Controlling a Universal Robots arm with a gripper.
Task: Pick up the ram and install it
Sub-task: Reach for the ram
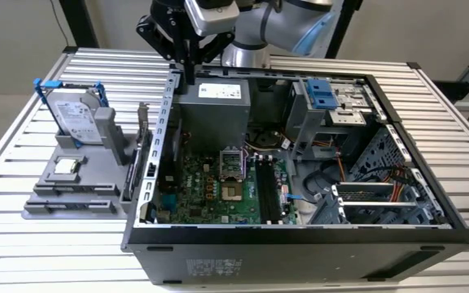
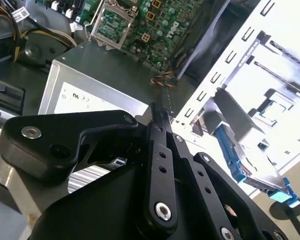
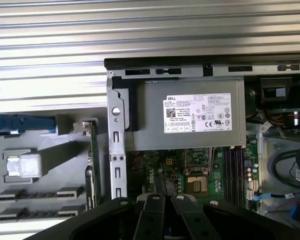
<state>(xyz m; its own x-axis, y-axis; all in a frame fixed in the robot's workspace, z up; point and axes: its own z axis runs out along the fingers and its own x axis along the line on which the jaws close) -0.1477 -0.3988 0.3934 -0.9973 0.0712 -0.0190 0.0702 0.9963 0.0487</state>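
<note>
Hovering over the open PC case (image 1: 300, 235), claw (image 1: 188, 72) clenched on nothing; ram (image 3: 94, 165) sits in the holder outside the case.
Going from the exterior view's left: hard drive in blue frame (image 1: 78, 119) stands upright at the back of the grey holder (image 1: 71, 206), w/ a small sq. silver chip (image 1: 68, 163) lying flat just in front of it. In the first wrist view the ram is a thin green stick on edge at the holder's case-side end, just beside the case's perforated wall (image 3: 117, 150) and well apart from my fingers. Next comes my claw, fingertips pressed together, above the case's rear edge near the power supply (image 1: 214, 116). Below the PSU lies the green motherboard (image 1: 206, 189), then long dark slots (image 1: 267, 189), then a metal drive cage w/ a blue clip (image 1: 322, 94) on the right.
</note>
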